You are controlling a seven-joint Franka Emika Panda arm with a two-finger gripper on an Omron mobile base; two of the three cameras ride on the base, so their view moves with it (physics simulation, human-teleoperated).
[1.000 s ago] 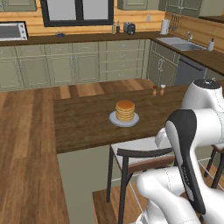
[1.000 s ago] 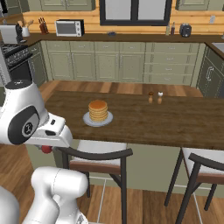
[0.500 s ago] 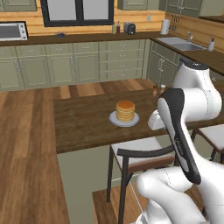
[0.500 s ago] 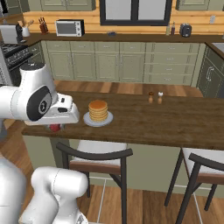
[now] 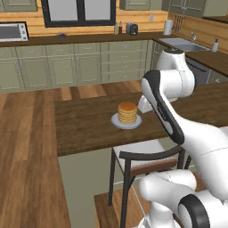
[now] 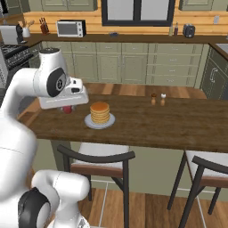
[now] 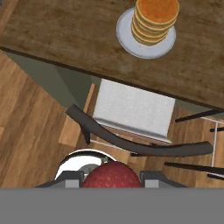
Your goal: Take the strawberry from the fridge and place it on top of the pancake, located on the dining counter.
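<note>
One stack of pancakes (image 5: 127, 112) sits on a pale plate (image 5: 116, 121) on the dark wood dining counter (image 5: 84, 127), near its front edge; from the left base camera the white arm bends in from the right and ends just beside the plate, the hand itself hidden behind the forearm; from the right base camera the hand hangs to the left of the plate, still short of the counter's near edge, and a small spot of red, the strawberry (image 6: 67, 109), peeks out beneath it; the hand camera gives the close look the other two lack: the strawberry (image 7: 112, 176) sits pinched between the jaws of the gripper (image 7: 112, 179), with the pancakes (image 7: 155, 18) and plate well apart at the top of that view; below the counter edge stands a stool (image 7: 135, 114) with a pale seat and a curved dark backrest; only the right base camera shows two small shakers (image 6: 158, 99) standing together farther along the counter, beyond the pancakes; green cabinets (image 6: 120, 67) line the far wall.
</note>
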